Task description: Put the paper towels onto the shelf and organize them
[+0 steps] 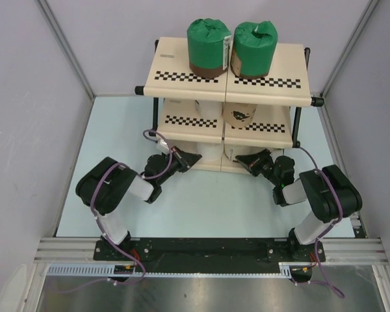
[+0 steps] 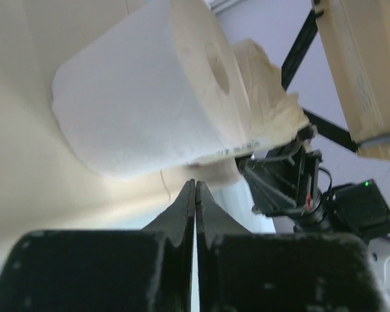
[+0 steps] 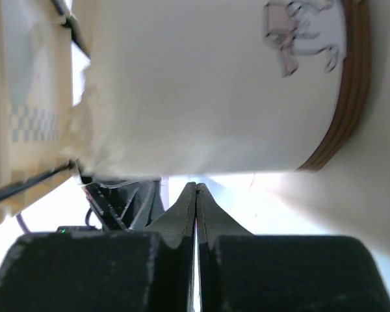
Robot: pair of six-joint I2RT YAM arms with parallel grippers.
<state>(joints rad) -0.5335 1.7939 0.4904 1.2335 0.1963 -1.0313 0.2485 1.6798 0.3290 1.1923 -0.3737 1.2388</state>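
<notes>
The bare white roll point(image 2: 149, 97) and the cream-wrapped roll point(image 3: 214, 84) sit side by side, touching or nearly so, on the bottom tier of the shelf point(image 1: 175, 60), white on the left and cream on the right. Both appear to stand on end, long axis vertical, with the white roll's centre hole facing up. Above them, the middle tier carries a white-wrapped roll point(image 1: 208, 108) and a tan-wrapped roll point(image 1: 240, 114); the top tier carries two green-wrapped rolls point(image 1: 208, 45), also upright. All six rolls therefore lie on the shelf, and what remains, by judgement, is alignment only. The left gripper point(image 2: 195, 188) points at the lower flank of the bare white roll, just beside it, fingers pressed together and holding nothing. The right gripper point(image 3: 195, 188) faces the cream-wrapped roll in the same manner, likewise closed and empty. Each roll lies directly ahead of its nearer arm's fingertips, toward the back of the shelf, so any further nudge would push straight inward. Both arms reach low over the table point(image 1: 201, 201).
</notes>
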